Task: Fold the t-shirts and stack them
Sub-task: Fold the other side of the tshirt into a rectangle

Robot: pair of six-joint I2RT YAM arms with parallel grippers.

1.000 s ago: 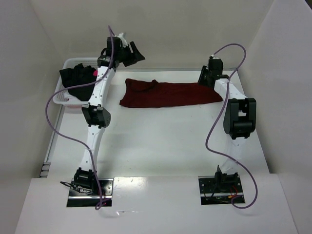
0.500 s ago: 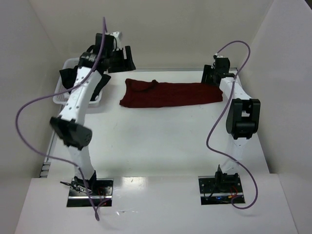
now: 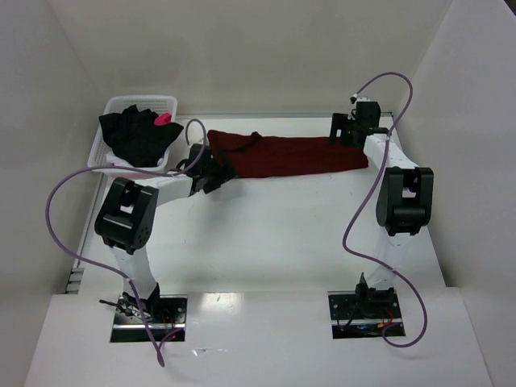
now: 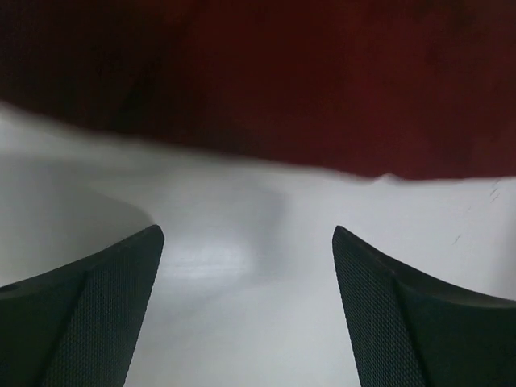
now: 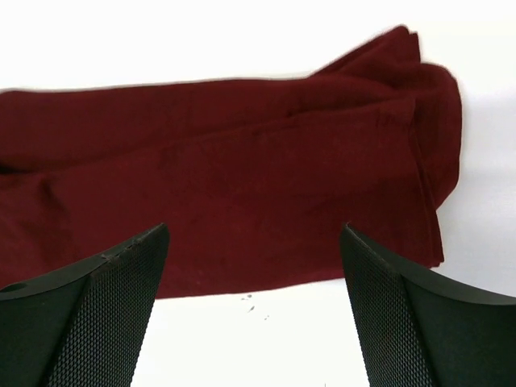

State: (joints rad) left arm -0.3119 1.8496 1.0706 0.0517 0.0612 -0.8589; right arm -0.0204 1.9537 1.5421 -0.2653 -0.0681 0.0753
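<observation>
- The left gripper [image 4: 247, 235] is holding its jaws spread wide, with only bare table [image 4: 242, 322] showing between them. The maroon t-shirt [image 4: 322, 81] is lying just ahead of the fingertips, its near hem blurred and clear of both.
- The right gripper [image 5: 254, 232] is also showing its jaws parted, gripping nothing. The maroon t-shirt's near edge is running across the gap between the two fingers [image 5: 105, 298]. I cannot tell whether they are touching the cloth.
- Only the right wrist view is showing the layers doubled over at the maroon t-shirt's right end.
- Only the top view is showing the whole picture. The maroon t-shirt is stretching as a long folded band, with the left gripper at its left end and the right gripper at its right end.
- Left of the maroon t-shirt, a white mesh basket [image 3: 166, 102] is holding the black t-shirt [image 3: 133, 139], heaped and spilling over the rim, with its pink mark [image 3: 164, 118] lying on top.
- The left arm [image 3: 165, 185] is reaching low between the basket and the maroon t-shirt, partly covering the shirt's left corner, and a purple cable [image 3: 60, 189] is looping beside it.
</observation>
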